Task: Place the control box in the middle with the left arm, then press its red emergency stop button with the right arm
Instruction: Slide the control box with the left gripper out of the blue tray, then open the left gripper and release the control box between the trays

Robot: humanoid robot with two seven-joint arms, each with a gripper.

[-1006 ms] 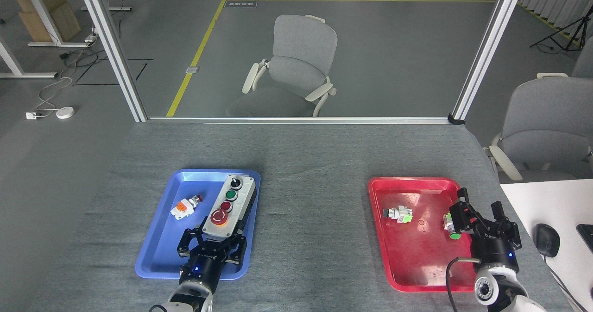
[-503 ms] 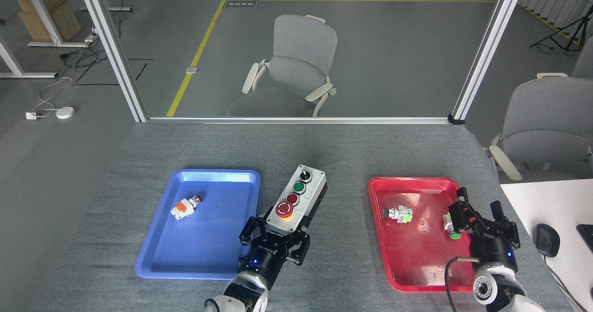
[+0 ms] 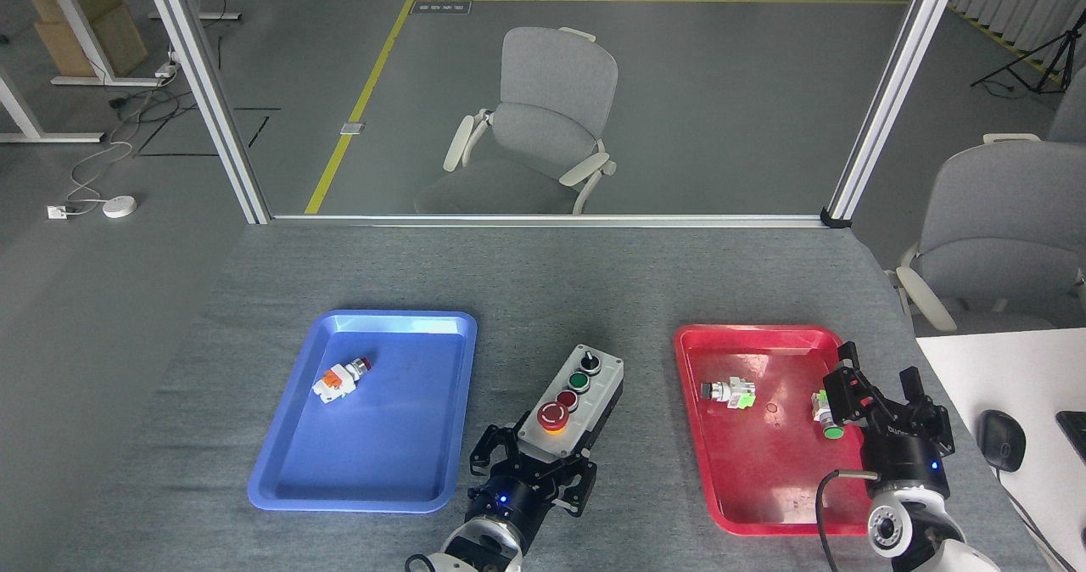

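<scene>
Grey table [image 3: 543, 300]: left tool [image 3: 534, 462] grips the control box [image 3: 573, 394], hiding its near end; right tool [image 3: 882, 406] spread wide

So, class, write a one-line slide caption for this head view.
Left tool holds the control box on the table between blue tray and red tray; right tool waits open.

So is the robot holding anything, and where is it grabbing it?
Yes. The left gripper holds the control box by its near end, next to the big red emergency stop button. The right gripper holds nothing.
</scene>
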